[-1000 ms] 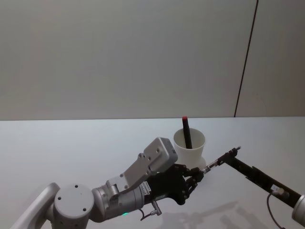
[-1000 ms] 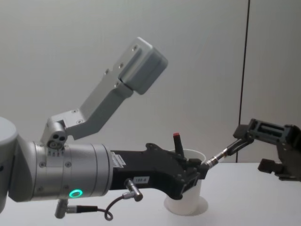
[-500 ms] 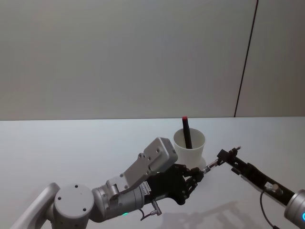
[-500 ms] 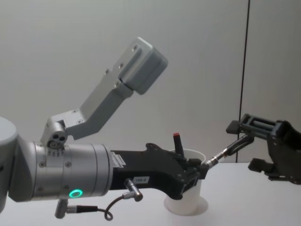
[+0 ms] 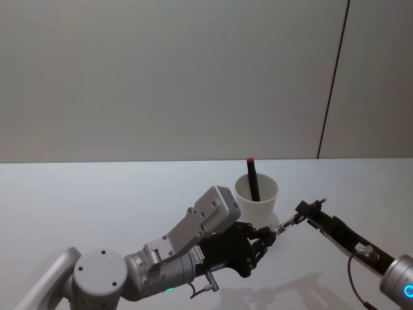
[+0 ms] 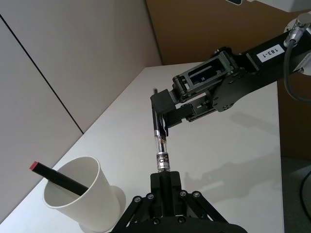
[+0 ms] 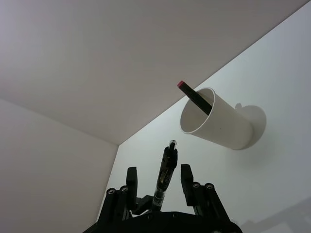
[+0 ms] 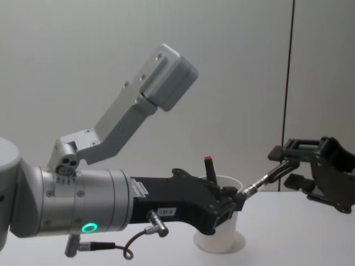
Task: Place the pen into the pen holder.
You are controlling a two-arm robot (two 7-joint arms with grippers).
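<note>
Here, at the lower left of the head view, the left gripper (image 5: 263, 236) reaches in from the bottom edge toward the frame's centre, its dark fingers closed tight on one end of a slim pen (image 5: 298, 216). In the left wrist view the pen (image 6: 159, 141) rises straight out of that clamp, its clear barrel with silver bands in plain sight. Just above the gripper, a little right of centre, stands the pen holder (image 5: 256, 197), a white paper cup upright on the pale table (image 5: 97, 200), with a black marker (image 5: 253, 181) leaning inside it, red cap poking over the rim. Rightward, the pen slants up and away from the cup, outside it and in the air. At its far end, in the lower right of the frame, the right gripper (image 5: 312, 210) meets it; in the right wrist view its two fingers (image 7: 187, 178) stand parted on either side of the pen (image 7: 165, 175), with a gap showing on both sides.
</note>
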